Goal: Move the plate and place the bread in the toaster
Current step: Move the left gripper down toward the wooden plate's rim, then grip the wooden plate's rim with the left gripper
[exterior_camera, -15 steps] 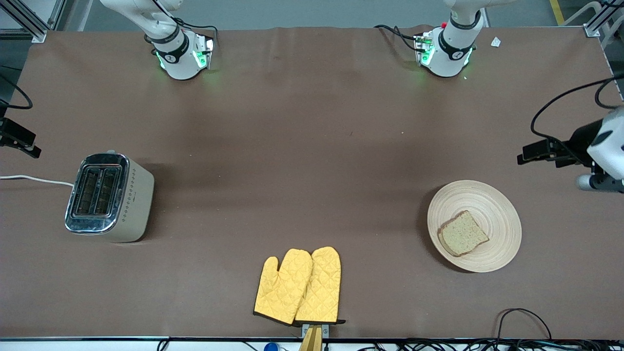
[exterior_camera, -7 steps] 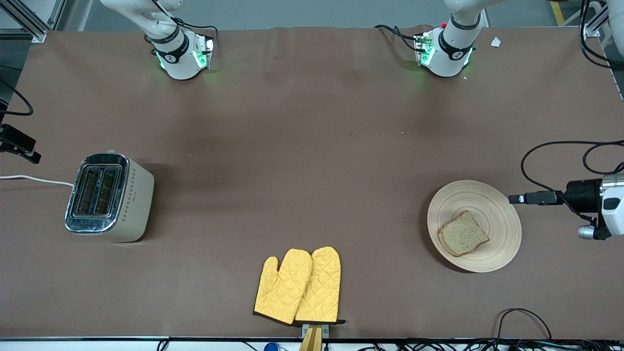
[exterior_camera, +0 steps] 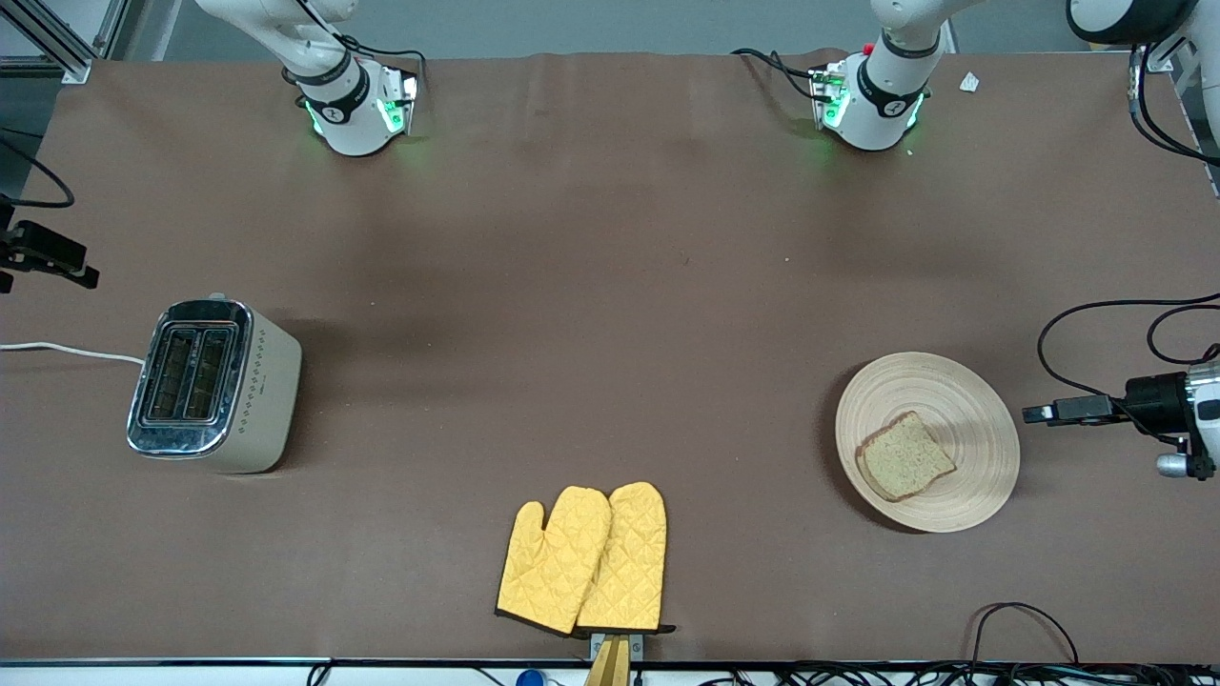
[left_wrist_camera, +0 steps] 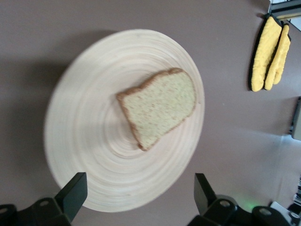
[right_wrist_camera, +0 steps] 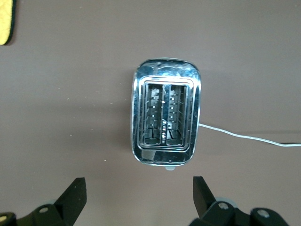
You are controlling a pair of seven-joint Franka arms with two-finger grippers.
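Both jaws gape wide, empty. Left gripper (left_wrist_camera: 136, 200) hangs by the plate (exterior_camera: 972, 395), bread (exterior_camera: 905, 457) on it; right gripper (right_wrist_camera: 136, 197) hovers over the empty toaster (exterior_camera: 214, 386). Nothing's done yet.

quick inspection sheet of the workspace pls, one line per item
surface: brown table, flat, faint creases
plate: plate toward the left arm's end, flat on the table
bread: bread lying on the plate
toaster: toaster toward the right arm's end, both slots empty
clutter: yellow oven mitts at the camera-side edge
left pincer: left pincer open, beside the plate's rim
right pincer: right pincer open, over the table by the toaster
cables: white cord from the toaster; black cables at the left arm
surroundings: two other white robot arms at the far edge, floor beyond
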